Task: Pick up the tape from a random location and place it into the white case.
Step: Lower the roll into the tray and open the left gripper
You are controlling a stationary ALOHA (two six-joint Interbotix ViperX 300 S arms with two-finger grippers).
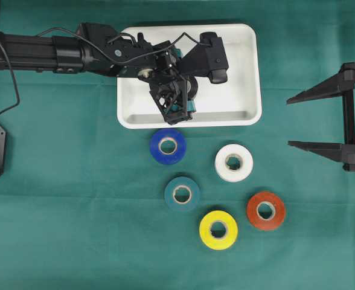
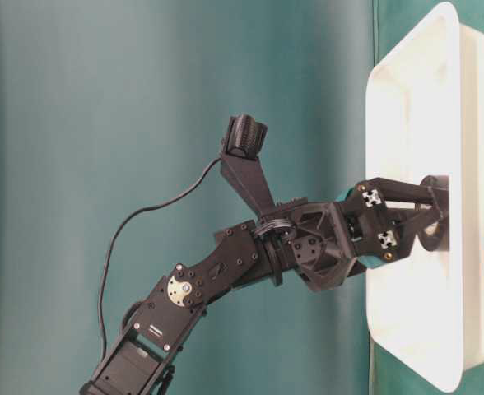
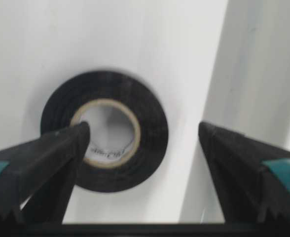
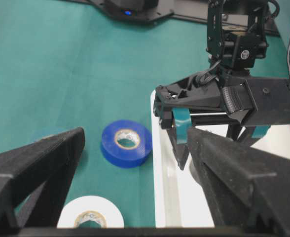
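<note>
A black tape roll (image 3: 150, 148) lies flat on the floor of the white case (image 1: 238, 72), released. My left gripper (image 1: 174, 99) hangs just above it, open. In the left wrist view one fingertip (image 3: 78, 136) overlaps the roll's hole and the other stands well off to the right, apart from the roll. From overhead the roll (image 1: 193, 88) is mostly hidden under the arm. My right gripper (image 1: 289, 122) waits open at the right edge of the table, holding nothing.
Several more rolls lie on the green cloth in front of the case: blue (image 1: 168, 145), white (image 1: 233, 162), teal (image 1: 182, 194), yellow (image 1: 218, 229) and red-orange (image 1: 265, 210). The blue one sits close to the case's front rim.
</note>
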